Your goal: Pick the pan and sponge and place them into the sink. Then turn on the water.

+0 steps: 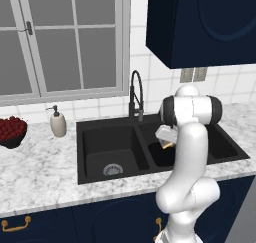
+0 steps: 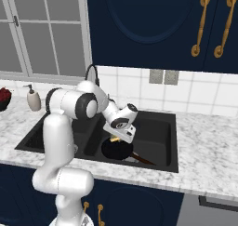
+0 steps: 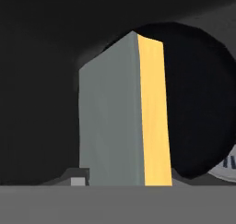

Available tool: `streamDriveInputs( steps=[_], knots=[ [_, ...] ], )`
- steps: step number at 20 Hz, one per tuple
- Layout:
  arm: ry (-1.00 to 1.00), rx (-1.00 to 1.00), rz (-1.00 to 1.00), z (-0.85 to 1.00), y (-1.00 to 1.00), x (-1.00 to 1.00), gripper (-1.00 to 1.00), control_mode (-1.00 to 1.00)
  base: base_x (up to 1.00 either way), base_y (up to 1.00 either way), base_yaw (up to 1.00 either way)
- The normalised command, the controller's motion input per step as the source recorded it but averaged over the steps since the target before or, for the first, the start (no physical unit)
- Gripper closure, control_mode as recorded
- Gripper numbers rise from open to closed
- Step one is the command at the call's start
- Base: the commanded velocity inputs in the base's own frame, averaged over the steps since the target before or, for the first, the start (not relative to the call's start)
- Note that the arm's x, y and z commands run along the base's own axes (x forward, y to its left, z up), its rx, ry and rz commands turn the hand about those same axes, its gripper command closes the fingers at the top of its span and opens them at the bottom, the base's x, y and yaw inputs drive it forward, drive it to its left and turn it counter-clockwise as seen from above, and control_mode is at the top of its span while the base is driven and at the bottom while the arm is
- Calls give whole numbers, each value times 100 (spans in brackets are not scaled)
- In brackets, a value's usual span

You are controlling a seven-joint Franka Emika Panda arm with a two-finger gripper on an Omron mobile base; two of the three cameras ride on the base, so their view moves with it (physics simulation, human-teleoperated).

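Sponge [image 3: 122, 112] is clamped in the jaws, which are partly closed on it. From the hand view it stands on edge, long axis running straight out away from the hand, grey-green face beside the yellow layer. It hangs over the right basin of the sink [image 2: 160, 148], directly above the pan [image 2: 117, 148], which already sits in that basin with its handle pointing toward the front right. Gripper [image 2: 116, 137] points down, well below the bench [image 2: 209, 167] top.

Sponge [image 3: 122, 112] stands on edge, close to the lens, grey-green face leftward, yellow layer along its right. Behind it: round black pan [image 3: 198, 103] inside dark sink [image 3: 37, 80].
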Motion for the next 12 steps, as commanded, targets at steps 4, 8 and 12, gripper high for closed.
streamDriveInputs(
  steps=[4,8,12],
  knots=[
    [8,-3,0,-42,-9,49,100,-100,0,0,0],
    [9,-6,0,-30,-14,31,100,-100,0,0,0],
    [7,-13,0,-39,0,0,100,-100,0,0,0]
  ],
)
